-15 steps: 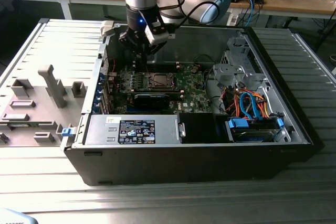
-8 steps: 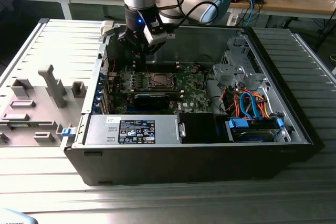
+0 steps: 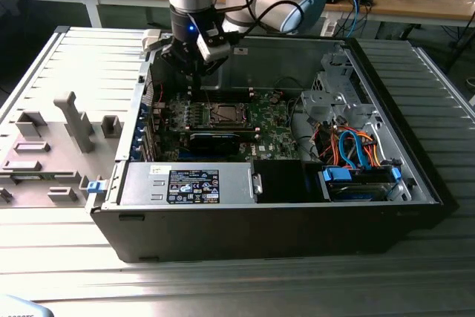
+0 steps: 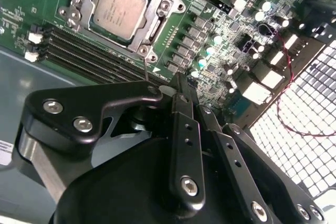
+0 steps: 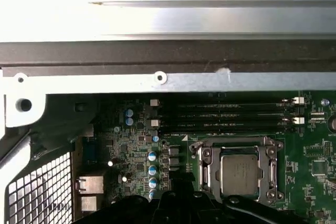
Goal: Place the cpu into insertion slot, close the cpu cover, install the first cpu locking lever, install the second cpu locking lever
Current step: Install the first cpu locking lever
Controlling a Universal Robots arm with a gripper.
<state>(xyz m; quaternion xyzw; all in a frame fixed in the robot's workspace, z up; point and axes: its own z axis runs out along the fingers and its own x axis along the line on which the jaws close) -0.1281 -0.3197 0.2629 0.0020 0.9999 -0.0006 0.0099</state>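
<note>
Cpu [image 4: 119,8] under cover [image 4: 157,19] (closed)

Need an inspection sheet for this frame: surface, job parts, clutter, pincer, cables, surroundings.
Surface: ribbed grey metal table carrying an open black computer case.
Job's things: dull silver-grey square cpu seated in the socket; thin silvery metal frame cpu cover lies down around it in both wrist views.
Clutter: grey moulded fixture tray on the exterior view's left.
Grippers: black pincer hangs above the green motherboard, beside the socket, holding nothing seen.
Cables: orange and blue leads by the drive bay; thin red wire near the rear grille.
Surroundings: wooden benches behind.
</note>
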